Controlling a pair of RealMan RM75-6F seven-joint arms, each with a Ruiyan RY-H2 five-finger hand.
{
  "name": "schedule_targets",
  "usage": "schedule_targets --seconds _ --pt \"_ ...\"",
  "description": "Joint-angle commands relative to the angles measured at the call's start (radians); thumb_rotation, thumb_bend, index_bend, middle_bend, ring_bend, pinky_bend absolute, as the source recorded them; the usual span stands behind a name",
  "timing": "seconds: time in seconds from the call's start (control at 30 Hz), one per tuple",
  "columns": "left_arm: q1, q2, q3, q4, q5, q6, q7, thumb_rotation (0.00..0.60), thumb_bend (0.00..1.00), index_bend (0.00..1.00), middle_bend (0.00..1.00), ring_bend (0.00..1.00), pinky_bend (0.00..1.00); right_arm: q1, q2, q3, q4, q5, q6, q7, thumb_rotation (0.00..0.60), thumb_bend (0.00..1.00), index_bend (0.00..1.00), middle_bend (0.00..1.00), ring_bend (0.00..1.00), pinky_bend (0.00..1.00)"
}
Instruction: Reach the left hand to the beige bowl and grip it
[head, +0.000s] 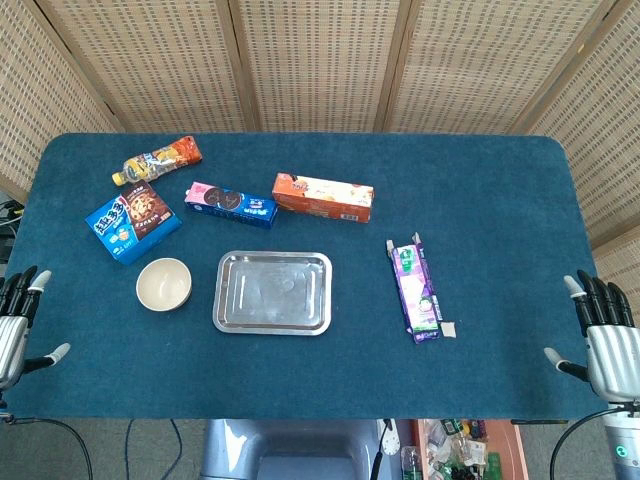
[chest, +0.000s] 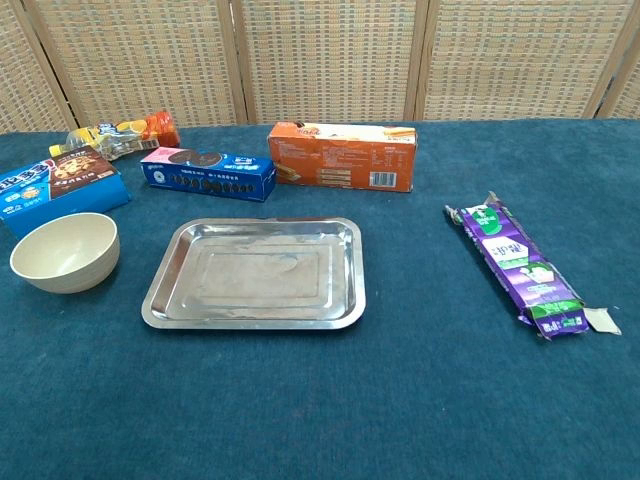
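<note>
— Reaching hasn't begun, by the look of it. Left robot hand (head: 18, 325) sits at the near left edge of the blue-carpeted worktop (head: 480, 230), fingers spread, nothing in it. Right robot hand (head: 605, 338) mirrors it at the near right edge, also spread and empty. Neither shows in the chest view.

— And the target?

— Small round beige bowl (head: 163, 284), upright, mouth up, empty as far as I can see. It stands in the left part of the worktop, just left of the flat rectangular steel tray (head: 272, 292), apart from it. Behind it lies the blue chocolate-chip cookie box (head: 132, 222), near but not touching.

— Relative to the left robot hand?

— Bowl is further in and toward the centre; the hand is well apart from it, nearer the robot and at the edge. Open carpet between them, no obstacle on that line.

— How would you do the approach?

— My judgement: keep the fingers wide, travel forward and inward, come at the rim from the near-left side so the tray and cookie box stay clear. Settle the thumb on one side of the wall and the fingers on the other before closing. A light bowl may skid on a nudge, so close slowly.
</note>
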Motion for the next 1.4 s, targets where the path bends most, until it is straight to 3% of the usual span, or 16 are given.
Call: schedule_targets --seconds 0.03,0.37,0.57,0.73,0.97,1.1,1.4 --pt "0.003 0.000 -0.001 0.000 0.004 0.002 0.003 0.600 0.00 0.00 0.00 0.00 0.00 0.001 0.000 0.002 0.001 0.003 -0.002 0.003 0.600 0.00 0.00 0.00 0.00 0.00" --pt "-0.065 -0.070 -0.023 0.073 0.013 -0.094 0.024 0.600 0.00 0.00 0.00 0.00 0.00 0.006 0.010 -0.007 -0.011 -0.007 -0.018 0.026 0.600 0.00 0.00 0.00 0.00 0.00" --pt "-0.166 -0.161 -0.043 0.200 0.045 -0.212 -0.030 0.600 0.01 0.24 0.00 0.00 0.00 0.020 0.012 0.006 -0.021 0.018 -0.043 0.013 0.600 0.00 0.00 0.00 0.00 0.00" --pt "-0.220 -0.234 -0.056 0.271 -0.002 -0.305 0.005 0.600 0.16 0.39 0.00 0.00 0.00 0.036 0.010 0.015 -0.025 0.049 -0.080 0.000 0.600 0.00 0.00 0.00 0.00 0.00" --pt "-0.259 -0.299 -0.058 0.320 -0.054 -0.379 0.062 0.600 0.28 0.44 0.00 0.00 0.00 0.052 -0.002 0.023 -0.012 0.092 -0.121 -0.023 0.600 0.00 0.00 0.00 0.00 0.00" --pt "-0.276 -0.315 -0.064 0.345 -0.075 -0.404 0.072 0.600 0.40 0.49 0.00 0.00 0.00 0.057 -0.006 0.028 -0.007 0.108 -0.129 -0.024 0.600 0.00 0.00 0.00 0.00 0.00" --pt "-0.322 -0.339 -0.063 0.385 -0.113 -0.486 0.095 0.600 0.41 0.53 0.00 0.00 0.00 0.066 -0.011 0.037 0.003 0.143 -0.152 -0.029 0.600 0.00 0.00 0.00 0.00 0.00"
